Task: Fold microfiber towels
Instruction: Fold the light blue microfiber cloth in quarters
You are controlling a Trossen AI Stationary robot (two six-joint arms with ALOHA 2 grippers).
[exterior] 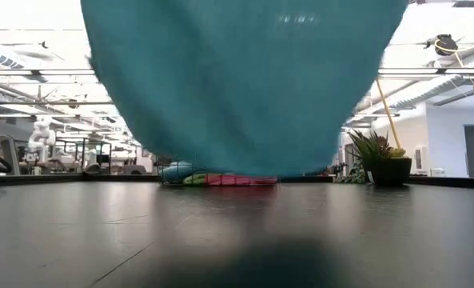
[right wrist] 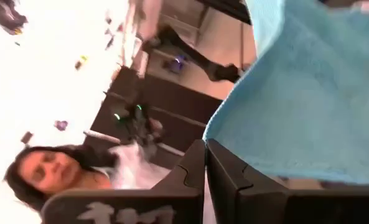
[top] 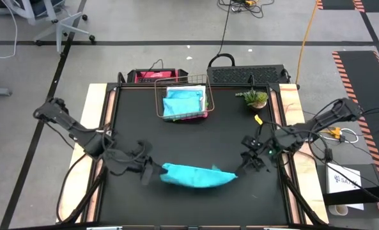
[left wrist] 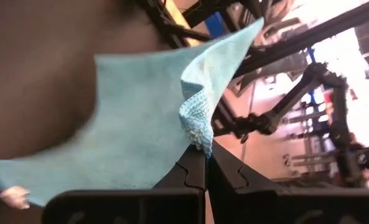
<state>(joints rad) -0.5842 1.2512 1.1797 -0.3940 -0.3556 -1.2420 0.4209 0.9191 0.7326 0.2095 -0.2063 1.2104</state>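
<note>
High view: I see a turquoise towel [top: 195, 176] stretched limp between my two grippers, sagging above the black table [top: 195, 137] well in front of the copper wire basket [top: 184, 102]. My left gripper [top: 152, 171] is clamped on its left corner, my right gripper [top: 240, 167] pinching the opposite end. More towels [top: 184, 101] lie in the basket.

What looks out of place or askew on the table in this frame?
Nothing stands out. The turquoise towel hangs stretched between the left tool and right tool, lifted off the mat as folding needs. The other towels lie in the wire basket, and the potted plant stands upright.
</note>
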